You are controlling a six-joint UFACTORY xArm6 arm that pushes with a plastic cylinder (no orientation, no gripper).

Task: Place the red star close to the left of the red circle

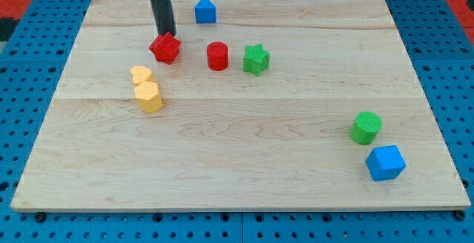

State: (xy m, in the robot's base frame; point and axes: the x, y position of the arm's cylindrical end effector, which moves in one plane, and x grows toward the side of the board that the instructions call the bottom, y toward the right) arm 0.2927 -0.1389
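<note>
The red star [165, 49] lies on the wooden board [244, 161], to the view's left of the red circle [217, 55], with a gap of about one block width between them. My tip [164, 34] stands at the star's top edge, touching or almost touching it. The rod rises from there out of the view's top.
A green star [255, 58] sits just right of the red circle. A blue house-shaped block [205, 10] is near the view's top. Two yellow blocks [146, 89] lie below-left of the red star. A green cylinder [366, 127] and a blue cube [385, 162] are at the lower right.
</note>
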